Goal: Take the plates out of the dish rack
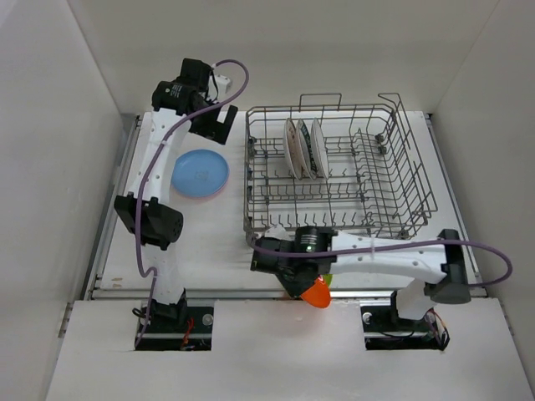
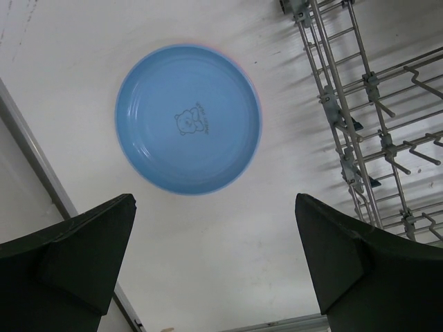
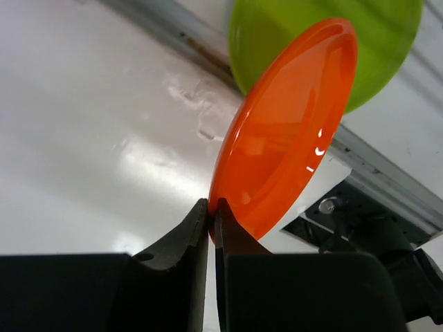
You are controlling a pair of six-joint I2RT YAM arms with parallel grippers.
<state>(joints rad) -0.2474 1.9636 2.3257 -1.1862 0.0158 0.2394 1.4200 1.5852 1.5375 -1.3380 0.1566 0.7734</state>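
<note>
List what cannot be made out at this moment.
Yellow-green plate: mostly hidden, behind the orange plate in right wrist view, under the right arm in top view.
Plates in the dish rack: top view, edge-on and small; count and patterns unclear.
Under the blue plate: only a pink edge shows.

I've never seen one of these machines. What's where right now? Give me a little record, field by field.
dish rack: three white plates standing upright inside
blue plate: flat on the table, left of the rack
left gripper: open, empty, hovering by the blue plate
right gripper: shut on the rim of the orange plate, outside the rack
yellow-green plate: just behind the orange one
</note>
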